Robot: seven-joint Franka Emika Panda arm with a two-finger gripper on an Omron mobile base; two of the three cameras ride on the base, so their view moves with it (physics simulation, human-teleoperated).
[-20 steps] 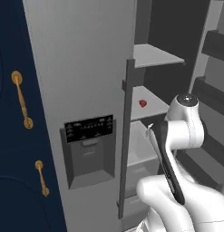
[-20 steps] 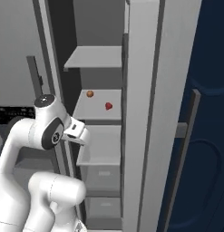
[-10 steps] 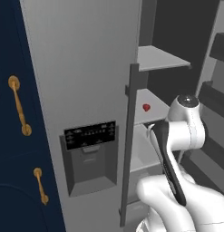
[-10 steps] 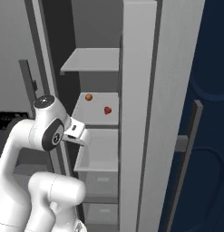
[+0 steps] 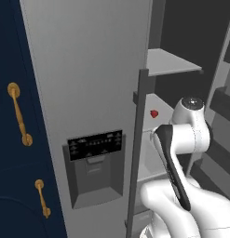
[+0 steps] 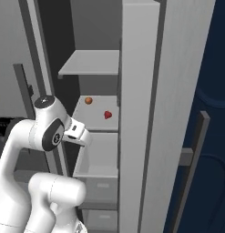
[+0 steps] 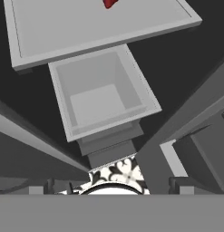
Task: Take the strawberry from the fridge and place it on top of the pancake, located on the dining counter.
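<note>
The strawberry (image 5: 154,113) (image 6: 108,115) is a tiny red fruit lying on the middle shelf (image 6: 93,118) inside the open grey fridge (image 5: 88,69). In the hand view the strawberry (image 7: 109,2) is cut by the top edge, at the shelf's far end. My gripper (image 6: 82,136) hangs in front of the shelves, below and left of the fruit, pointing down at a drawer bin (image 7: 104,95). Its jaws are open and hold nothing. The pancake and the dining counter are out of view.
A small orange-brown ball (image 6: 88,100) lies on the same shelf behind the strawberry. Another shelf (image 6: 91,63) sits above. The fridge's left door with its black dispenser panel (image 5: 95,144) and long handle (image 5: 137,153) stands close. Navy cabinets with gold handles (image 5: 18,114) flank the left.
The whole picture has shifted a little as the base moved, bringing the fridge interior closer. The arm keeps the same pose and the jaws stay open.
</note>
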